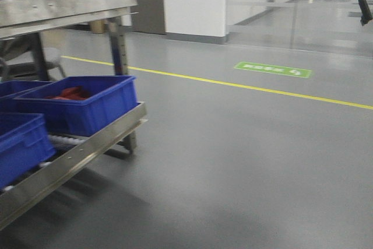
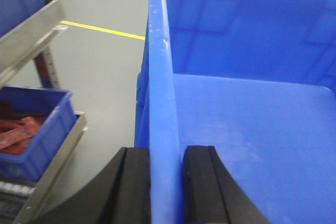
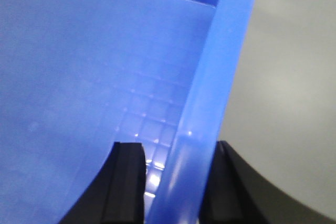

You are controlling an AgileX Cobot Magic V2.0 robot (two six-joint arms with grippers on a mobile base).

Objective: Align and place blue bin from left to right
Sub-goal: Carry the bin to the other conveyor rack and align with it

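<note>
Grip comes from both sides. The left pincer (image 2: 167, 182) is clenched over the left wall of the blue bin (image 2: 252, 129), one black finger (image 2: 134, 187) outside and one inside, and the right pincer (image 3: 176, 182) clamps the opposite wall the same way. Pinching two facing walls probably keeps the wide crate level and stops it swinging, since neither arm could carry it alone.

The bin hangs in the air between the arms, clear of the grey floor (image 1: 233, 161). In the front view only a strip of its underside shows along the top edge. It is upright, its open top toward the wrist cameras and its interior empty. Its long axis seems to run across the robot, from one pincer to the other, though no view shows the full outline.

To the left stands a metal rack (image 1: 87, 144) holding a darker blue bin (image 1: 87, 106) with red parts (image 1: 69, 93).
</note>
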